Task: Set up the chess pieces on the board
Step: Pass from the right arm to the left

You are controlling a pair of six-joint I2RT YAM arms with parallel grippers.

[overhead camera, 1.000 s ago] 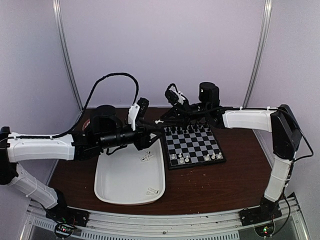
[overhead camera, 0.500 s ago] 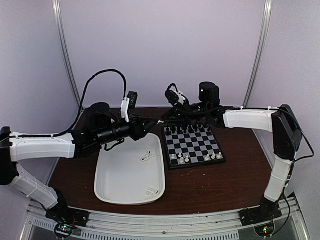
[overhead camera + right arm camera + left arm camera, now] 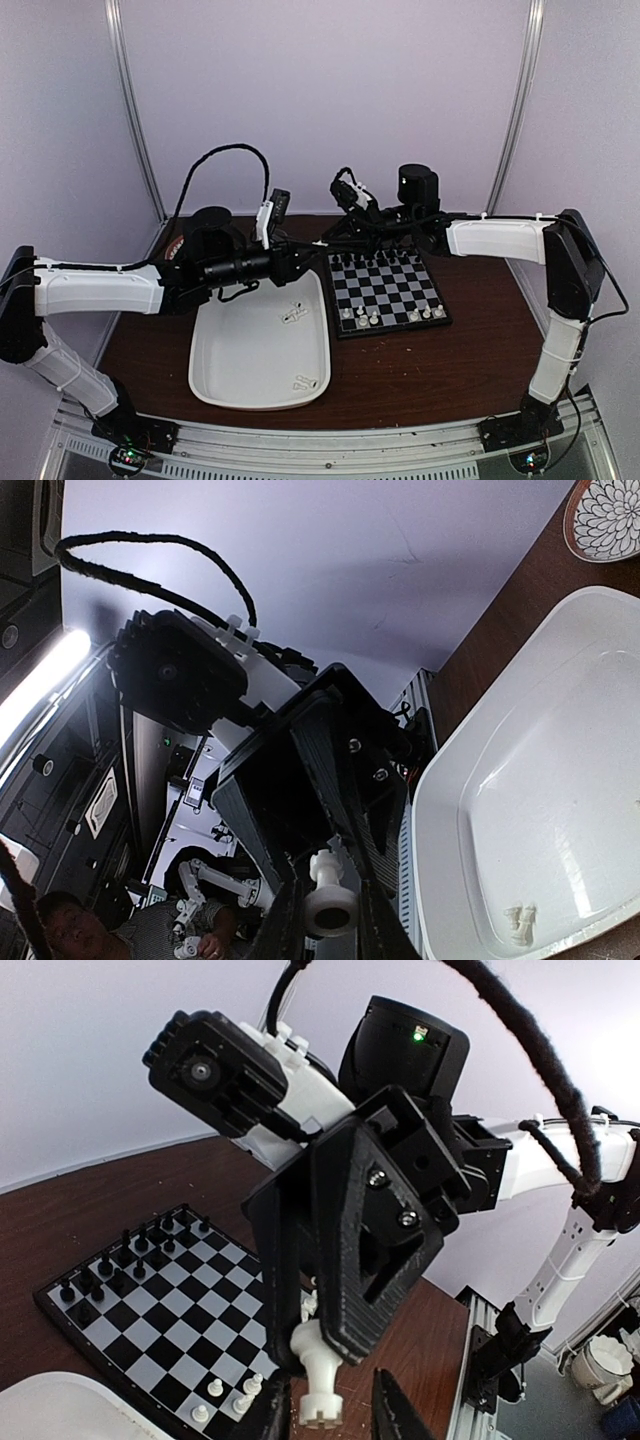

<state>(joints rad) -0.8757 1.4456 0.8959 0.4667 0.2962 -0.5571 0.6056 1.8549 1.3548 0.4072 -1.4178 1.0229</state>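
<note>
Chess pieces [image 3: 361, 318] partly set, one held in mid-air between my two arms.
Top view: a few white men stand on the near rank of the board [image 3: 392, 292] and others lie in the tray [image 3: 228, 372]. The left gripper [image 3: 303, 262] and right gripper [image 3: 324, 242] meet off the board's far-left corner (a handover to re-grip, I judge). Left wrist: the right jaws are clamped on a glossy white piece [image 3: 318, 1380], crenellated end down, and the left jaws stand apart. Right wrist: the same piece shows its round end to the lens.

- Robot lab cell: plain pale walls [image 3: 320, 90], metal poles [image 3: 134, 110] at 10 and 2 o'clock.
- Both arms [image 3: 100, 290] bolted to a metal rail [image 3: 330, 440] at 6 o'clock.
</note>
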